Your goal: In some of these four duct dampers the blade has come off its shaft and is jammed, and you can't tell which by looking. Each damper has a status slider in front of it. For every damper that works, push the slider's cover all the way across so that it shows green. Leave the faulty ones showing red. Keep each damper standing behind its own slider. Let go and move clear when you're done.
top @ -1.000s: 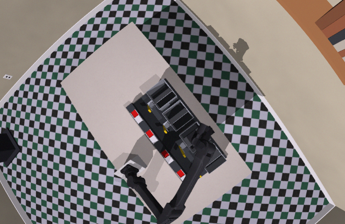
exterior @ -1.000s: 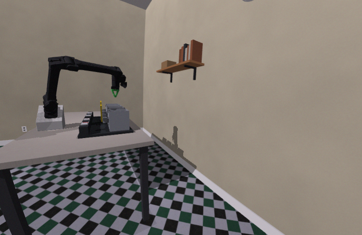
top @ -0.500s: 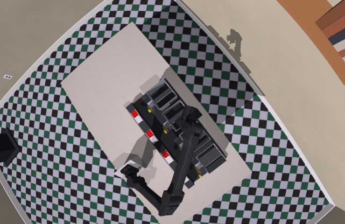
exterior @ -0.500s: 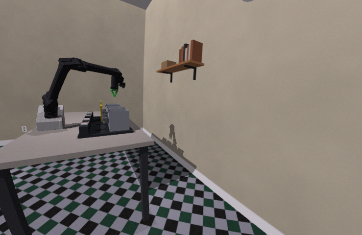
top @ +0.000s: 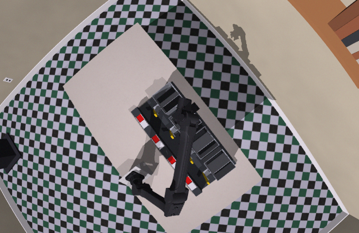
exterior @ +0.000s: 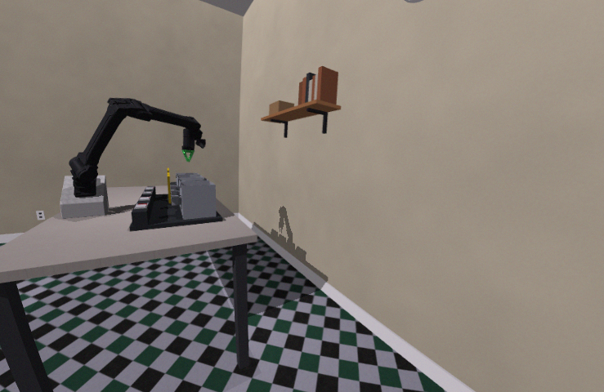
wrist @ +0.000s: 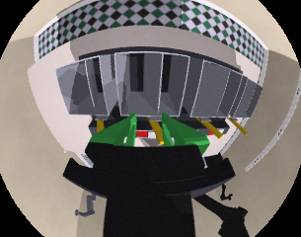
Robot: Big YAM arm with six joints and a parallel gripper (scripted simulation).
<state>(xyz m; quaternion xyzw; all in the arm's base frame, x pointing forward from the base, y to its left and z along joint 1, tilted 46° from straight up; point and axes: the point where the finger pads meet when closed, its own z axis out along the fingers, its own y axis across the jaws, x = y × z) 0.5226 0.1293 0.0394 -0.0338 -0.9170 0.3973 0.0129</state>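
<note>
While looking down from the top view, can make out a row of dampers on the tabletop, behind their status sliders. Count four red windows, with no green visible; judge the sorting unfinished. Cannot see the fingers here, beneath the black arm. Beware of marking by appearance: could easily turn a jammed damper green without first trying its yellow lever. In the exterior view, find the gripper pointing down, well above the dampers and touching nothing. Might clip a housing or an upright lever if lowered off line, and so drag a damper from behind its slider. Can read no titles on the books. In the wrist view, see green fingers partly open, with nothing held; only seem to frame a lever and a red window, both lying beyond the tips. Could mistake that overlap for alignment and nudge the wrong lever or cover. Might also leave a cover halfway by pushing too briefly. Can find no legible brand, label or writing anywhere.
</note>
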